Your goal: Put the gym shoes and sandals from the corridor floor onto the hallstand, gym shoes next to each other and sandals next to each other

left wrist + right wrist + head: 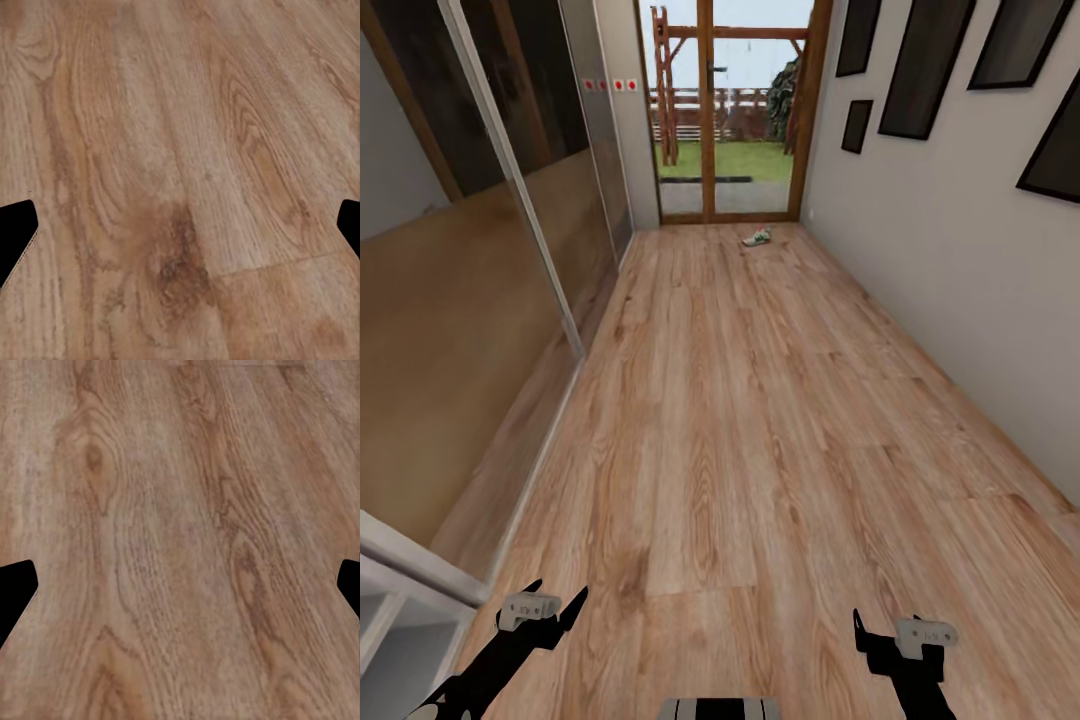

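Note:
One gym shoe (757, 238), white with green, lies on the corridor floor (760, 420) at the far end, just before the glass door. The sandals are out of view. A white shelving corner at the near left edge looks like the hallstand (400, 600). My left gripper (560, 592) and right gripper (885, 628) hang low at the near edge of the head view, both open and empty, several metres from the shoe. In the wrist views the left gripper (180, 225) and right gripper (180, 585) have their dark fingertips spread wide over bare planks.
A mirrored sliding wardrobe (510, 220) lines the left wall. Dark picture frames (920, 70) hang on the white right wall. A wood-framed glass door (725, 110) closes the corridor's far end, with a garden behind it. Wood floor runs between the walls.

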